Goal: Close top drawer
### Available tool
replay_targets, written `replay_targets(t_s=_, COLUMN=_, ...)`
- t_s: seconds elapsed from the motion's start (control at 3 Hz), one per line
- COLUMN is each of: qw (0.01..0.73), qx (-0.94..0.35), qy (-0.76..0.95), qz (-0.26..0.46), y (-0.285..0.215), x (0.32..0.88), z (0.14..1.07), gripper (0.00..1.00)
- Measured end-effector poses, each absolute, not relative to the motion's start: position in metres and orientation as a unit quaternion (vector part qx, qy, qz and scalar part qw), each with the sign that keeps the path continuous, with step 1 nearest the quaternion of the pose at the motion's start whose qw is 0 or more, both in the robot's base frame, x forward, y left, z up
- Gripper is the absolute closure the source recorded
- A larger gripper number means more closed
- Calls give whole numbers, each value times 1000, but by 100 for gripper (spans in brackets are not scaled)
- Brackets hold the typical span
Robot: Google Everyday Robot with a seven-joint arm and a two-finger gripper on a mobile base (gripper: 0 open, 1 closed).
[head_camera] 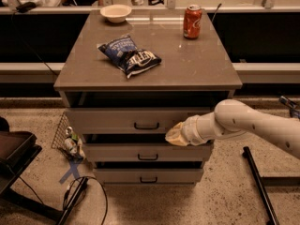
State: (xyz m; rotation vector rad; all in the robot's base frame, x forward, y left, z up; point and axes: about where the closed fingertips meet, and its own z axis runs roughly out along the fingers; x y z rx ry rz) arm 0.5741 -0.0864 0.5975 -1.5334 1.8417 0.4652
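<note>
A: Step in hand?

B: Last push on top drawer (108, 121). Judged nearly shut, not yet flush. Dark slot visible between front and counter (187, 74) edge.

A: Method?

B: Press straight back, level, into the flat front. Risk of racking with off-centre contact on a wide, shallow drawer, so shift toward handle (146, 125) or push slowly. Stop at flush. No slam, given can (192, 21), bowl (116, 13) and chip bag (130, 55) on the counter.

A: Tool?

B: Tool (172, 136) low on the front's right half, just right of the handle, at the lower edge. Partly over the gap above middle drawer (117, 152). Touching or just off the front: cannot tell. Clenched. Arm (253, 125) in from the right.

A: Drawer relative to tool?

B: Uppermost of three, directly under the counter. Front behind the tool and mostly to its left. Handle near, slightly higher. Keep the tool on the top front and clear of the drawer below, to avoid slipping under the edge.
</note>
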Motion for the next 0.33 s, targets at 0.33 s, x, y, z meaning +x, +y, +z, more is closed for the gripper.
replay_targets(t_s=0.33, qw=343, qx=-590, qy=709, qz=179, y=-86, x=574, z=597, gripper=100)
